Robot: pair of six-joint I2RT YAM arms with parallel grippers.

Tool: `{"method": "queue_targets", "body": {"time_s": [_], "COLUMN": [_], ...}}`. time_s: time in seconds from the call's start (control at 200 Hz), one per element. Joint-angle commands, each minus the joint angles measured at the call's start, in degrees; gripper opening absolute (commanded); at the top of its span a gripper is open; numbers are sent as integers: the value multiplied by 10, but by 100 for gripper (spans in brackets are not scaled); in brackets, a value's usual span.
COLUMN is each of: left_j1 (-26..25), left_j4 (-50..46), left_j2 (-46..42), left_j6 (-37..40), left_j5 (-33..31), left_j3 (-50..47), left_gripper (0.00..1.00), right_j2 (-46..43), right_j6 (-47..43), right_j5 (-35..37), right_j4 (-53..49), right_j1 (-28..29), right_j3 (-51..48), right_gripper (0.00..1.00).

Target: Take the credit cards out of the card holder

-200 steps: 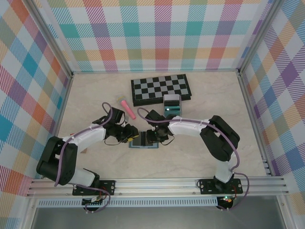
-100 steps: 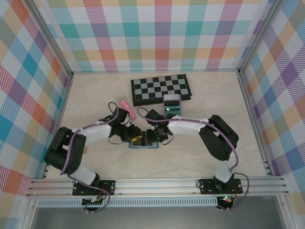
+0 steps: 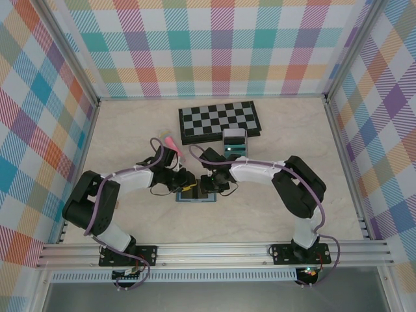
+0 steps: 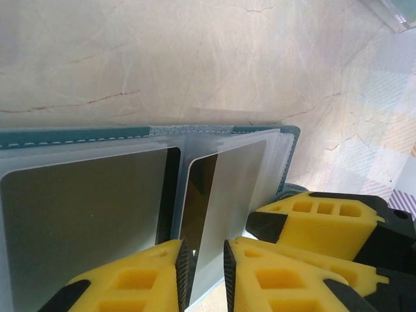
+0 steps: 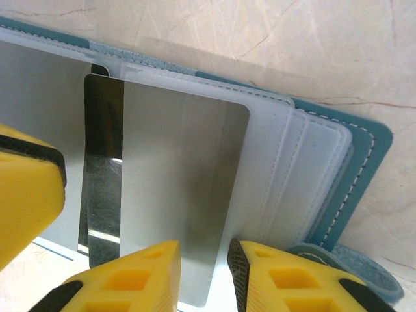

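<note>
The card holder (image 3: 197, 195) lies open on the table between both arms, its teal cover (image 4: 65, 138) (image 5: 367, 162) framing white pockets. One pale grey credit card (image 4: 227, 195) (image 5: 175, 175) with a dark stripe sticks out of a pocket. Another credit card (image 4: 84, 214) sits in the left pocket. My left gripper (image 3: 186, 187) (image 4: 206, 266) straddles the loose card's near edge, jaws narrow with a slight gap. My right gripper (image 3: 209, 185) (image 5: 205, 273) is open at the holder's near edge, over that card's corner. Its yellow fingers (image 4: 312, 224) stand close beside the left gripper.
A black-and-grey chessboard (image 3: 220, 120) lies at the back. A small grey and teal object (image 3: 234, 143) stands just in front of it. A pink marker (image 3: 170, 142) pokes out behind the left arm. Frame rails and checked walls close in the table.
The left arm has swung in towards the holder and now covers more of the pink marker. Its jaws have narrowed around the card's edge. The right arm has stayed put.
</note>
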Motion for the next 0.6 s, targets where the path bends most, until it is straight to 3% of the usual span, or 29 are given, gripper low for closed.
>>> {"method": "queue_targets", "body": {"time_s": [0.0, 0.6], "left_j1": [-7, -11], "left_j4": [-6, 24], "left_j2": [14, 39], "left_j6": [14, 17], "left_j5": [1, 24], "left_j3": [4, 4], "left_gripper": [25, 22], "right_j2": [25, 28], "right_j6": [2, 2], "right_j5": [16, 5], "right_j4": [-15, -8], "right_j1": [-8, -8], "right_j3": [-20, -22], "right_gripper": [29, 29]}}
